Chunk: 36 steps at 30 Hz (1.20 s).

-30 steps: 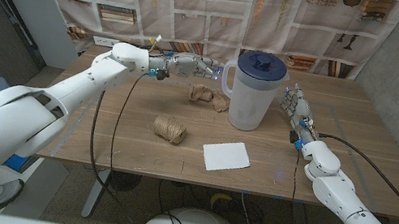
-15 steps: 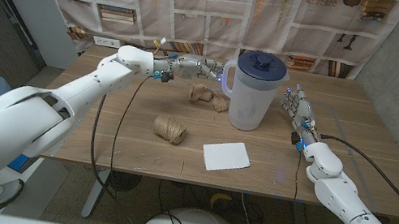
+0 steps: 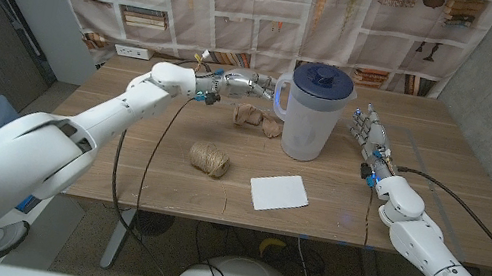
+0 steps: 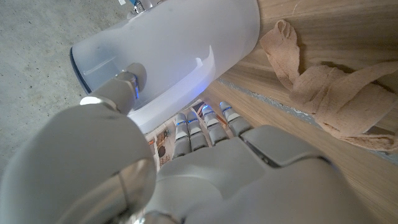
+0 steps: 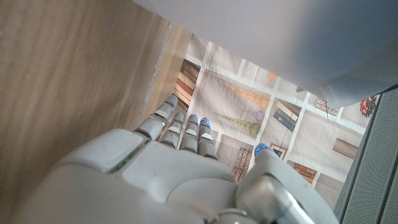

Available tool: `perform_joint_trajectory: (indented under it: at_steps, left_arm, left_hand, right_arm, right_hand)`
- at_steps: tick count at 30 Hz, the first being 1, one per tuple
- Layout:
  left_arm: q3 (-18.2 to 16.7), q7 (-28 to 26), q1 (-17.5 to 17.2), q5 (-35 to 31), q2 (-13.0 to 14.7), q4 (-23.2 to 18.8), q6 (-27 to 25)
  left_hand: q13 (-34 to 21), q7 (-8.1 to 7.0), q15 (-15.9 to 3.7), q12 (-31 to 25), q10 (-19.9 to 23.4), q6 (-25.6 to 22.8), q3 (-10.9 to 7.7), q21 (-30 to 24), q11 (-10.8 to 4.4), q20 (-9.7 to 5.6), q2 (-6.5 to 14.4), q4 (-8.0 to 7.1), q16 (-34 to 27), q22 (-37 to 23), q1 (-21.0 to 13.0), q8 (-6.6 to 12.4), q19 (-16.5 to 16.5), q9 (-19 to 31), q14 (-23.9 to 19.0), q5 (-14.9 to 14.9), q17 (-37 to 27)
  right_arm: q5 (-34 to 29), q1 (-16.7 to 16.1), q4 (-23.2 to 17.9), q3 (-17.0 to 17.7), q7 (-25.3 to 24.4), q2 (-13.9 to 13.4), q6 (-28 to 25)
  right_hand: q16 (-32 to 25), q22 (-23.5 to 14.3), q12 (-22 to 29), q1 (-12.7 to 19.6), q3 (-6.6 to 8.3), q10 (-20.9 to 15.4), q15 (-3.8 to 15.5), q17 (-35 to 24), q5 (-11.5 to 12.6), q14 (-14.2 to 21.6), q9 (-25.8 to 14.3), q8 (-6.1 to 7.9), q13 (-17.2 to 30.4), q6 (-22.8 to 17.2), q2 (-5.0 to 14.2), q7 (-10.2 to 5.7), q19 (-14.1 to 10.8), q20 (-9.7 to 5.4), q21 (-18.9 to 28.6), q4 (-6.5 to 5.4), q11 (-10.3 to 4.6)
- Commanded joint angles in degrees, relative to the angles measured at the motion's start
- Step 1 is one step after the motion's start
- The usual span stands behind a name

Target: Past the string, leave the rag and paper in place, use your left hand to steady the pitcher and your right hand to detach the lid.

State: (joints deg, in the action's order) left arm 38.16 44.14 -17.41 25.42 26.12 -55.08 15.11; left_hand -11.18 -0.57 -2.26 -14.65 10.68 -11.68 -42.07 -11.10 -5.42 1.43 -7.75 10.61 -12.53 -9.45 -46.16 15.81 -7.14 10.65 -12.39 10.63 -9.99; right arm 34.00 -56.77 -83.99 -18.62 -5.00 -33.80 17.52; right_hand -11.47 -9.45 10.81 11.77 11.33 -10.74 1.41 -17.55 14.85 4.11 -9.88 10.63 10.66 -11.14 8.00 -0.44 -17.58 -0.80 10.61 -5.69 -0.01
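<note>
The translucent white pitcher [image 3: 313,119] stands upright at mid-table with its dark blue lid [image 3: 324,79] on. My left hand [image 3: 249,83] reaches in from the pitcher's handle side, fingers stretched out, their tips at the handle [image 3: 281,95]. It holds nothing. In the left wrist view the pitcher's wall [image 4: 180,56] lies just beyond my left hand [image 4: 186,168], with the thumb close to it. My right hand [image 3: 366,134] stands open a short way off the pitcher's other side. The right wrist view shows my right hand [image 5: 180,180] with the pitcher's pale wall [image 5: 280,37] nearby.
A crumpled tan rag [image 3: 257,120] lies just under my left hand, also seen as the rag [image 4: 323,87] at the wrist. A ball of string [image 3: 210,159] and a white paper [image 3: 279,192] lie nearer the front edge. A printed cloth hangs behind the table.
My left hand has moved along the table's back toward the pitcher, reaching its handle. My right hand has shifted slightly and stays open.
</note>
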Motion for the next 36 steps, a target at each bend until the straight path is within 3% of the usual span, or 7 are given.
perform_joint_trajectory:
  at_steps: [1, 5, 10, 20, 25, 26, 36]
  left_arm:
    - [-0.37, -6.14, -3.62, -0.36, 0.31, -5.58, -2.26]
    - [-0.79, -9.54, -5.0, -0.74, 0.56, -7.63, -2.75]
    - [-1.45, -13.7, -6.82, -0.94, 1.01, -10.34, -3.65]
    - [-1.82, -18.59, -8.68, -1.11, 0.94, -12.79, -5.14]
    - [-2.06, -21.3, -9.73, -1.1, 0.28, -13.35, -5.2]
    - [-2.12, -21.49, -9.85, -0.84, 0.09, -13.31, -5.31]
    - [-1.94, -22.97, -10.03, -0.84, -1.05, -12.54, -4.64]
  left_hand:
    - [0.06, -0.1, -4.51, -0.74, 3.37, -3.2, 1.67, -0.66, -0.27, -0.82, -0.32, -0.09, -0.51, -0.11, -1.94, 0.66, -2.98, -0.13, -3.61, -0.1, -0.03]
    - [0.32, -0.68, -6.43, -0.97, 7.47, -7.05, 3.88, -0.63, -1.71, -1.65, -0.46, -0.22, -0.63, -0.11, -4.03, 0.82, -5.98, -0.33, -7.71, -0.2, 0.06]
    - [0.46, -1.4, -7.27, -0.99, 11.05, -10.8, 5.98, -0.69, -2.92, -2.72, -0.34, -0.3, -0.89, -0.11, -5.82, 0.92, -8.8, -0.37, -11.84, -0.14, 0.07]
    - [0.58, -1.84, -8.53, -1.18, 16.18, -13.36, 8.51, -0.92, -3.48, -4.29, -0.15, -0.41, -1.08, -0.15, -8.08, 0.17, -12.61, -0.35, -16.55, -0.06, 0.11]
    - [0.7, -1.94, -9.41, -1.0, 20.55, -19.01, 11.02, -0.88, -4.34, -5.49, 0.19, -0.57, -0.93, -0.2, -9.9, 0.64, -15.32, -0.32, -20.26, -0.05, 0.17]
    - [0.69, -2.2, -9.55, -1.11, 21.56, -19.54, 11.3, -0.91, -4.93, -5.83, 0.37, -0.6, -0.86, -0.21, -10.21, 0.6, -15.77, -0.32, -20.61, -0.03, 0.17]
    - [0.85, -2.5, -10.11, -0.73, 25.63, -24.56, 13.44, -0.73, -5.33, -7.62, 1.3, -0.76, -0.84, -0.24, -12.0, 0.8, -17.66, -0.32, -24.08, -0.03, 0.02]
  right_arm:
    - [0.27, 0.21, 0.7, 0.2, 0.54, 0.06, 0.4]
    - [0.38, 0.41, 1.18, 0.24, 0.91, 0.14, 0.72]
    - [0.56, 0.43, 1.4, 0.32, 1.15, 0.06, 0.75]
    - [0.7, 0.87, 2.15, 0.21, 1.49, 0.19, 0.65]
    - [0.89, 0.93, 2.56, 0.29, 1.82, 0.27, 1.01]
    - [0.9, 0.93, 2.59, 0.31, 1.81, 0.26, 1.02]
    - [1.04, 0.94, 2.99, 0.41, 1.94, 0.37, 1.36]
  right_hand:
    - [-0.38, -0.22, 0.3, -0.35, 0.66, -0.55, 0.08, 0.05, -0.04, 0.38, -0.17, 0.32, 0.13, -0.67, 0.24, -0.2, -0.15, 0.4, 0.36, 0.01, -0.01]
    - [-0.43, -0.23, 0.33, -0.36, 0.74, -0.63, 0.05, 0.11, -0.05, 0.51, -0.17, 0.33, 0.13, -0.74, 0.27, -0.29, -0.25, 0.57, 0.39, 0.02, -0.06]
    - [-0.45, -0.24, 0.34, -0.39, 0.83, -0.69, 0.11, 0.18, -0.05, 0.56, -0.17, 0.33, 0.13, -0.84, 0.3, -0.37, -0.45, 0.76, 0.45, 0.01, -0.09]
    - [-0.53, -0.25, 0.41, -0.45, 1.04, -0.94, 0.14, 0.33, -0.06, 0.76, -0.18, 0.35, 0.14, -1.07, 0.34, -0.52, -0.64, 1.03, 0.48, -0.01, -0.15]
    - [-0.56, -0.26, 0.44, -0.49, 1.12, -1.05, 0.13, 0.39, -0.07, 0.83, -0.18, 0.36, 0.14, -1.17, 0.34, -0.6, -0.64, 1.07, 0.46, -0.02, -0.17]
    - [-0.56, -0.26, 0.43, -0.49, 1.14, -1.03, 0.17, 0.4, -0.07, 0.82, -0.18, 0.35, 0.14, -1.15, 0.34, -0.64, -0.63, 1.08, 0.46, -0.02, -0.14]
    - [-0.61, -0.27, 0.45, -0.53, 1.29, -1.16, 0.21, 0.49, -0.07, 0.95, -0.18, 0.34, 0.14, -1.24, 0.38, -0.73, -0.79, 1.22, 0.49, -0.03, -0.15]
